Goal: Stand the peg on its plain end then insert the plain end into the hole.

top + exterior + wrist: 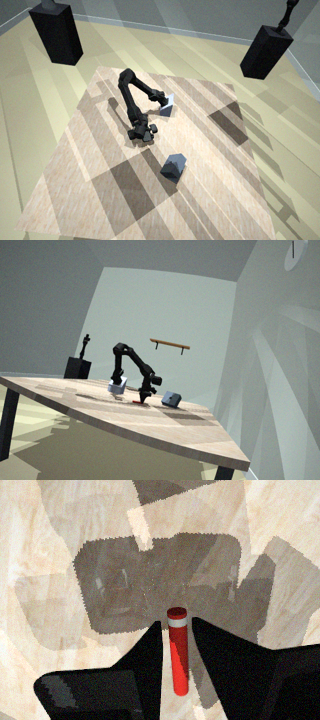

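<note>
The red peg lies flat on the wooden table, its white-banded end pointing toward the wrist camera. My gripper is down at the table with one finger on each side of the peg. The fingers stand narrow, with a thin gap showing on both sides, so I read it as open around the peg. In the top view the gripper hides the peg. The dark grey sloped panel block with its one hole sits a short way off, apart from the gripper.
A pale blue box holds the arm's base. Two black pedestals stand on the floor beyond the table. A wooden shelf hangs on the far wall.
</note>
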`<action>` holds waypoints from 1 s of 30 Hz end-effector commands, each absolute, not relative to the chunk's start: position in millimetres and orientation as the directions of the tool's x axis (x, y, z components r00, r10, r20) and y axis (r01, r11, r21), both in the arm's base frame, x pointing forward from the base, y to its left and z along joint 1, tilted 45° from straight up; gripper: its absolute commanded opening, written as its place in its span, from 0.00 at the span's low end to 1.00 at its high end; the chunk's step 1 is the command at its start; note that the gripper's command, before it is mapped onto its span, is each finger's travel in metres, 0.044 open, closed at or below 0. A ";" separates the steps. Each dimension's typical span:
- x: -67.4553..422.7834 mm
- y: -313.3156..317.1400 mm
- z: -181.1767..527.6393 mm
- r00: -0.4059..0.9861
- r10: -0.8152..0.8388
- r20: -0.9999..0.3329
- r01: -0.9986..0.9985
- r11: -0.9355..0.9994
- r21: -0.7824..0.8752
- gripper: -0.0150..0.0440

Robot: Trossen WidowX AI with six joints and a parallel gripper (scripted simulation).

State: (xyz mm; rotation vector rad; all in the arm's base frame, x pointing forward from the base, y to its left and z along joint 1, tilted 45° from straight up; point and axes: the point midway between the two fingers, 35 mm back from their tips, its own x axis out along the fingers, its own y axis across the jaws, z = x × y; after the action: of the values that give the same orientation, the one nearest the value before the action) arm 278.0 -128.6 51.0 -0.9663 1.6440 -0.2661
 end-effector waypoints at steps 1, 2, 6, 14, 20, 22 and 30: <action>277.9 -129.2 51.2 -0.008 -0.710 -0.704 -0.452 0.631 -0.631 0.43; 277.9 -129.2 51.2 -0.008 -0.710 -0.704 -0.452 0.631 -0.631 0.42; 277.9 -129.2 51.2 -0.008 -0.710 -0.704 -0.452 0.631 -0.631 0.37; 277.9 -129.1 51.2 -0.007 -0.709 -0.705 -0.451 0.631 -0.631 0.34; 276.8 -127.2 53.5 0.028 -0.695 -0.719 -0.449 0.634 -0.630 0.34; 276.2 -126.5 54.6 0.044 -0.688 -0.724 -0.449 0.634 -0.630 0.34; 273.4 -123.8 59.3 0.115 -0.658 -0.745 -0.449 0.634 -0.629 0.34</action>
State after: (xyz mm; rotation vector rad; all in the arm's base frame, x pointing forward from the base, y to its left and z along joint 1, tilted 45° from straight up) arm 274.8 -124.7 58.6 -0.9650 1.5386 -0.2121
